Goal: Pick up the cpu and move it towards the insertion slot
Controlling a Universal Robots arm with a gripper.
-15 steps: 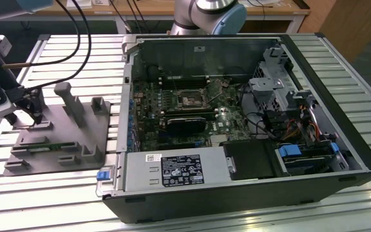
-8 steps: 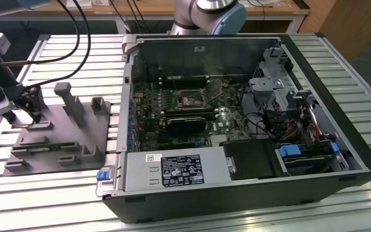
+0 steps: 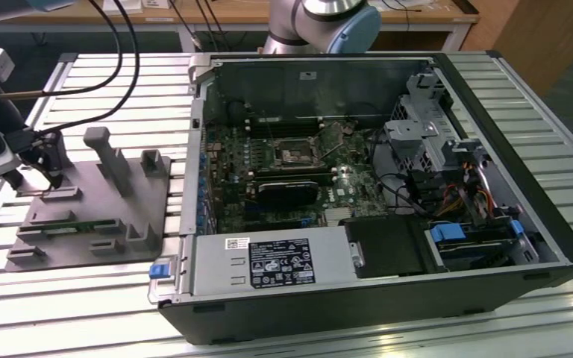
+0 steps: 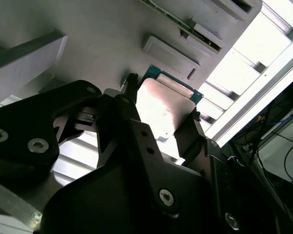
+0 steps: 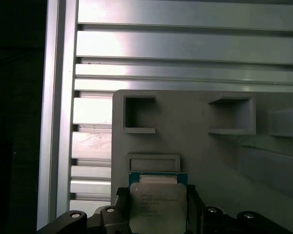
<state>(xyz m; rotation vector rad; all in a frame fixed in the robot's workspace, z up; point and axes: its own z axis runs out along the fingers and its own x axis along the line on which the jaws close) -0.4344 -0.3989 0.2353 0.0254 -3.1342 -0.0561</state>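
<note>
A slatted aluminium table (image 3: 77, 302) carries a grey moulded fixture (image 3: 107, 203) and an open black computer case (image 3: 386, 313). The case's silver-framed square insertion slot (image 3: 295, 154) lies well apart from the fixture. The black gripper (image 3: 54, 177) points down over the fixture's corner at the exterior view's left. Its fingers (image 5: 120, 201) are closed against opposite edges of the small square silver-topped cpu (image 5: 158, 204).

Bench (image 3: 540, 97): slatted aluminium top, ribs running across the exterior view's left-right. I log two items directly on it.
1) Grey fixture (image 3: 92, 195): flat plate w/ upright posts and shallow pockets, sits on the slats at the exterior view's left, near the bench edge.
2) Open black PC case (image 3: 366, 309): on its side, open face up, covers centre and the exterior view's right.

Fixture and case just beside each other; can't tell if touching. First wrist view: fixture (image 5: 200, 146) corner over bright slats (image 5: 185, 46), bench rim rail alongside.
</note>
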